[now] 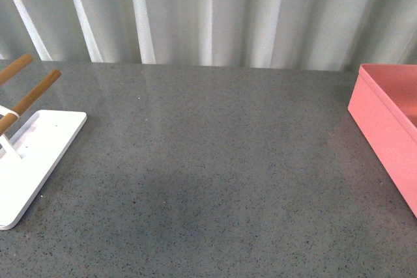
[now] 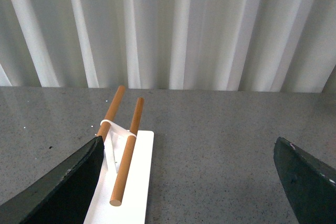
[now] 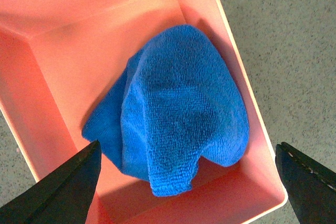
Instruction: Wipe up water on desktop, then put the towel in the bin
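Note:
The blue towel lies crumpled inside the salmon-pink bin, seen from above in the right wrist view. My right gripper is open above the bin and holds nothing; the towel is apart from its fingers. In the front view the bin stands at the right edge of the speckled grey desktop; the towel and both grippers are out of that view. My left gripper is open and empty above the desktop.
A white flat-based rack with wooden rods stands at the desktop's left edge; it also shows in the left wrist view, near the left finger. White corrugated curtains run behind the desktop.

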Motion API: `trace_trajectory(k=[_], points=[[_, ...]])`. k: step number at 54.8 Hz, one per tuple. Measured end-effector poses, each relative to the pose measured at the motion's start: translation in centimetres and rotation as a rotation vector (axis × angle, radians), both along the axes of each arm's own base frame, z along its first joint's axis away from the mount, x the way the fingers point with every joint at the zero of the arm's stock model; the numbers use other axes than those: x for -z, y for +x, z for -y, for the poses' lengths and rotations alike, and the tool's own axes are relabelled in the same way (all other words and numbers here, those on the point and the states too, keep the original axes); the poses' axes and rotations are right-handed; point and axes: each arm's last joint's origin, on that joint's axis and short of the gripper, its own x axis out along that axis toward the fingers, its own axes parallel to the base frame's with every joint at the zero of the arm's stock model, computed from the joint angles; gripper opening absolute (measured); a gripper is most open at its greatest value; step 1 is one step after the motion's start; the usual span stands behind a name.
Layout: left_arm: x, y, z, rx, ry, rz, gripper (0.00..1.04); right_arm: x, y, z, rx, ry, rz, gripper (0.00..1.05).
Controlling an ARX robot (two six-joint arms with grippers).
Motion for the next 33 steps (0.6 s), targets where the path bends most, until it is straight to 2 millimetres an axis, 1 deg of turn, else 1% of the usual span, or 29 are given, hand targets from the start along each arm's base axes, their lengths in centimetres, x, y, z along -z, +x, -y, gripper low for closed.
trace_trajectory(k=[6, 11, 13, 15, 16, 18, 21, 24, 26, 28, 33], points=[[0.0, 0.0, 0.0, 0.0, 0.0, 0.0, 0.98, -0.6, 0.0, -0.1, -0.01, -0.006, 0.078, 0.98], [0.0, 0.0, 0.0, 0.0, 0.0, 0.0, 0.98, -1.8, -0.7, -0.6, -0.043, -0.073, 0.212, 0.98], [0.0, 0.0, 0.0, 0.0, 0.0, 0.0, 0.98, -2.9, -1.7, -1.3, -0.096, -0.111, 0.334, 0.98], [0.0, 0.0, 0.0, 0.0, 0.0, 0.0, 0.98, -4.3, -3.1, -2.3, -0.167, -0.116, 0.462, 0.98], [0.0, 0.0, 0.0, 0.0, 0.0, 0.0, 0.98, -5.3, -4.2, -3.0, -0.206, -0.13, 0.532, 0.98], [0.0, 0.0, 0.0, 0.0, 0.0, 0.0, 0.98, -6.6, -5.9, -3.8, -0.239, -0.183, 0.624, 0.98], [0.0, 0.0, 0.0, 0.0, 0.0, 0.0, 0.98, -8.0, -7.9, -4.8, -0.294, -0.226, 0.712, 0.98], [0.0, 0.0, 0.0, -0.001, 0.0, 0.0, 0.98, -8.2, -9.1, -5.3, -0.326, -0.254, 0.75, 0.98], [0.0, 0.0, 0.0, -0.001, 0.0, 0.0, 0.98, -7.8, -9.8, -5.6, -0.355, -0.272, 0.764, 0.98], [0.0, 0.0, 0.0, -0.001, 0.0, 0.0, 0.98, -7.3, -10.3, -5.8, -0.375, -0.271, 0.763, 0.98], [0.0, 0.0, 0.0, 0.0, 0.0, 0.0, 0.98, -5.3, -11.6, -6.2, -0.43, -0.264, 0.752, 0.97]])
